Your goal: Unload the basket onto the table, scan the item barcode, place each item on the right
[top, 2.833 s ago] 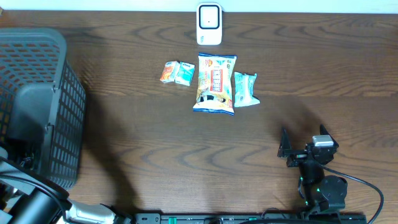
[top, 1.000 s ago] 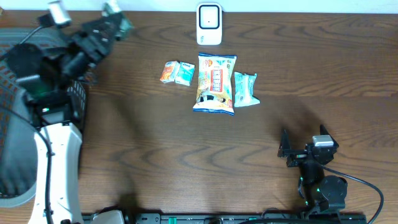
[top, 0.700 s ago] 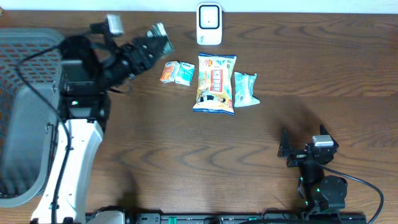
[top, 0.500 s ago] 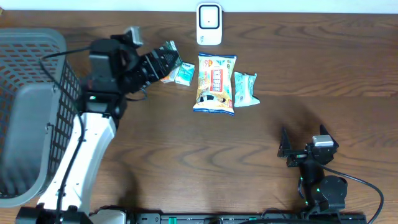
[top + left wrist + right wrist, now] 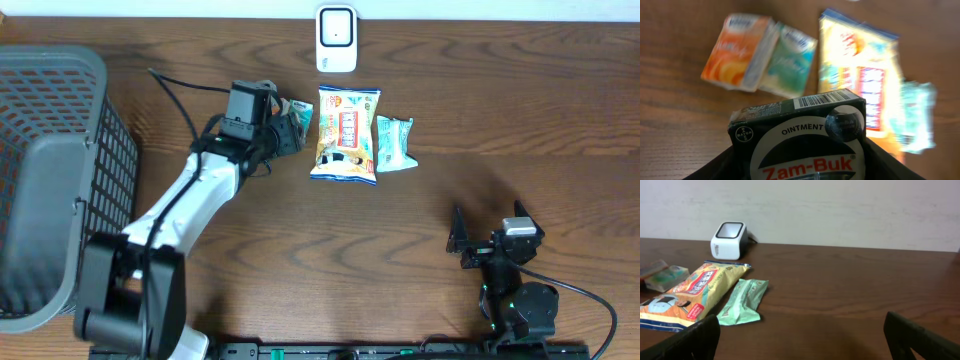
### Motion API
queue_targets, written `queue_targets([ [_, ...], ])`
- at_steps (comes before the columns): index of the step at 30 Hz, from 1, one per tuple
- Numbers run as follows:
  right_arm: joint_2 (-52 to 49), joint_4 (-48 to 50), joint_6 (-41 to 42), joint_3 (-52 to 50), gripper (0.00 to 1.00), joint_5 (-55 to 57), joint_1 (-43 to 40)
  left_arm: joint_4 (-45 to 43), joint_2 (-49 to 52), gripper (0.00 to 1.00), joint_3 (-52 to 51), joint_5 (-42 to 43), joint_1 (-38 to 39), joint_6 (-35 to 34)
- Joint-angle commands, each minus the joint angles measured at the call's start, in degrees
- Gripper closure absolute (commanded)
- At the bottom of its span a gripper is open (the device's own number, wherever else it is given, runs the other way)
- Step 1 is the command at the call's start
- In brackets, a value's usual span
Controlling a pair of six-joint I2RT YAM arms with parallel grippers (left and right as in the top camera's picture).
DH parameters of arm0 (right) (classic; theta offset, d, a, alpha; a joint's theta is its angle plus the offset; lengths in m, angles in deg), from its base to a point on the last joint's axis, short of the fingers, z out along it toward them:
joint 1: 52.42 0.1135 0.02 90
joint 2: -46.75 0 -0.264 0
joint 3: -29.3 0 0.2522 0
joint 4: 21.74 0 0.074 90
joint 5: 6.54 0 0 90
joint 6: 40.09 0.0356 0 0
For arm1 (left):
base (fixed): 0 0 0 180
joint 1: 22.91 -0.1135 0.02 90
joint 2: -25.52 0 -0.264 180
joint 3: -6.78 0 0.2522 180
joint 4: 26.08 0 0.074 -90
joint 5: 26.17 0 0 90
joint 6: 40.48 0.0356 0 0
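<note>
Zam-Buk ointment box (image 5: 800, 132) clamped in my left gripper (image 5: 282, 136), jaws half-spread | right gripper (image 5: 801, 319) gaping, empty | step: carrying box from basket to table, beside the packs | next: I must set it down there

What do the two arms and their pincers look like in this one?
The left arm has white links, black joints and a loose black cable; the left pincer is black. The right arm is all black with small green lights, a grey camera block and a curved black cable; the right pincer is dark too.
</note>
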Motion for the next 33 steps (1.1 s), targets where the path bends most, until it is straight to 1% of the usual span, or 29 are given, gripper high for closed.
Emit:
queue_targets([
  [1, 0.31, -0.26, 0.81, -0.07, 0.01, -0.07, -0.24, -0.26, 3.08, 0.48, 0.57, -2.99, 0.04, 1.40],
  [4, 0.31, -0.26, 0.81, -0.07, 0.01, -0.07, -0.24, -0.46, 4.94, 0.48, 0.57, -2.97, 0.04, 1.38],
  [5, 0.31, -0.26, 0.81, -0.07, 0.01, -0.07, -0.24, -0.46, 5.20, 0.35, 0.57, -2.97, 0.04, 1.38],
  [6, 0.31, -0.26, 0.81, -0.07, 0.01, -0.07, -0.24, -0.44, 5.29, 0.26, 0.57, -2.97, 0.04, 1.38],
  [7, 0.31, -0.26, 0.81, -0.07, 0.01, -0.07, -0.24, -0.50, 5.29, 0.24, 0.57, -2.97, 0.04, 1.38],
  [16, 0.31, -0.26, 0.81, -0.07, 0.01, -0.07, -0.24, -4.09, 2.99, 0.23, 0.59, -2.38, 0.04, 1.38],
  [19, 0.31, -0.28, 0.79, -0.07, 0.01, -0.07, -0.24, -4.92, -0.09, 0.23, 0.59, -2.40, -0.13, 1.38],
  [23, 0.31, -0.26, 0.81, -0.07, 0.01, -0.07, -0.24, -4.90, -7.02, 0.22, 0.59, -2.58, -1.29, 1.38],
  [24, 0.31, -0.26, 0.81, -0.07, 0.01, -0.07, -0.24, -4.68, -8.70, 0.18, 0.59, -2.60, -1.68, 1.40],
  [29, 0.31, -0.26, 0.81, -0.07, 0.01, -0.07, -0.24, -0.31, -18.80, 0.10, 0.59, -2.62, -4.74, 1.40],
  [33, 0.31, -0.28, 0.81, -0.07, 0.01, -0.07, -0.24, 7.39, -25.55, 0.08, 0.59, -2.64, -7.78, 1.40],
])
